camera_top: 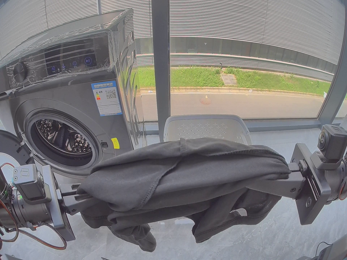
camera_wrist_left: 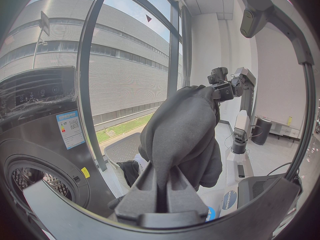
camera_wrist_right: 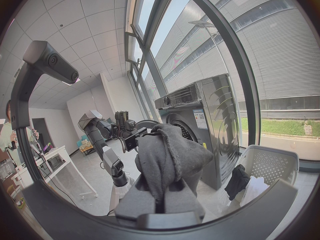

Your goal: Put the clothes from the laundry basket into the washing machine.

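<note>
A dark grey garment [camera_top: 180, 177] hangs stretched between my two grippers, above the floor in front of the laundry basket [camera_top: 206, 127]. My left gripper [camera_top: 81, 195] is shut on its left end; the pinched cloth shows between the fingers [camera_wrist_left: 143, 187] in the left wrist view. My right gripper [camera_top: 267, 185] is shut on its right end, seen close up as the garment [camera_wrist_right: 166, 157] in the right wrist view. The washing machine [camera_top: 72, 102] stands at the left with its drum [camera_top: 63, 138] open. More clothes, one black [camera_wrist_right: 237, 180] and one white [camera_wrist_right: 255, 187], lie in the basket [camera_wrist_right: 276, 164].
The machine's round door [camera_top: 9, 148] is swung open at the far left, close to my left arm. A window wall with a dark pillar [camera_top: 161, 55] runs behind the basket. Pale floor [camera_top: 271, 235] lies open below the garment.
</note>
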You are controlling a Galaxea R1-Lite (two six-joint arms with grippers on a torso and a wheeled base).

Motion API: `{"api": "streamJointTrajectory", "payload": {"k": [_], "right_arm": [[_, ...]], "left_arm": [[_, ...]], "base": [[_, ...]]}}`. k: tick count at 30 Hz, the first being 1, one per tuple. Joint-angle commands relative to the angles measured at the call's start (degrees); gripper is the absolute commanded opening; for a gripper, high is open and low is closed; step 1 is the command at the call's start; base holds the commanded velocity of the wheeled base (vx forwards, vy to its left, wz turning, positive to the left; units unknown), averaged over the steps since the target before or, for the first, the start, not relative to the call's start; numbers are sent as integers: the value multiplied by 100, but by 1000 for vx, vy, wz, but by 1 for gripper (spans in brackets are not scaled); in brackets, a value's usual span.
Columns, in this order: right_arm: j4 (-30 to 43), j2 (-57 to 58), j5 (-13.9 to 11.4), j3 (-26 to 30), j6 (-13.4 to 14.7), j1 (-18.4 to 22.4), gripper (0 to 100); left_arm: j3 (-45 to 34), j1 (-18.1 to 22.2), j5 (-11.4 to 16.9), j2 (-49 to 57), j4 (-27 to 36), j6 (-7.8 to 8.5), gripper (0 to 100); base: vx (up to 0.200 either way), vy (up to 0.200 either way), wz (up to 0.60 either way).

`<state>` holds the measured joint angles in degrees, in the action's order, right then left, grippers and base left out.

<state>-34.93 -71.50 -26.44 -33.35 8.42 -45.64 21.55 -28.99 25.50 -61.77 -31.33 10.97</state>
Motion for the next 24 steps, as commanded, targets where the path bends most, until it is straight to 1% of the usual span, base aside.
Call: {"api": "streamJointTrajectory", "payload": {"k": [1,5,8,9,10,12,17,22,24], "right_arm": [[-5,-31,-28,-66,1,-6,0],[-5,-92,-54,-84,1,-15,0],[-5,-172,-177,-92,1,-24,0],[-5,-215,-239,-101,1,-24,0],[-5,-224,-265,-110,1,-33,0],[-5,-321,-327,-154,1,-41,0],[-5,-488,-414,-233,-7,-68,0],[12,-620,-599,-233,-7,-314,0],[12,-699,-599,-233,-7,-428,0]], "left_arm": [[-116,-1,-10,-2,4,10,100],[-354,42,-10,33,-14,-16,100],[-705,289,7,209,13,-86,100],[-872,429,43,280,4,-95,100],[-934,456,69,288,-14,-95,100],[-1039,482,192,341,-22,-95,100],[-1022,482,289,367,-31,-95,100],[-960,456,508,350,-49,-86,100],[-916,438,631,359,-40,-69,100]], "base": [[0,0,0],[0,0,0],[0,0,0],[0,0,0],[0,0,0],[0,0,0],[0,0,0],[0,0,0],[0,0,0]]}}
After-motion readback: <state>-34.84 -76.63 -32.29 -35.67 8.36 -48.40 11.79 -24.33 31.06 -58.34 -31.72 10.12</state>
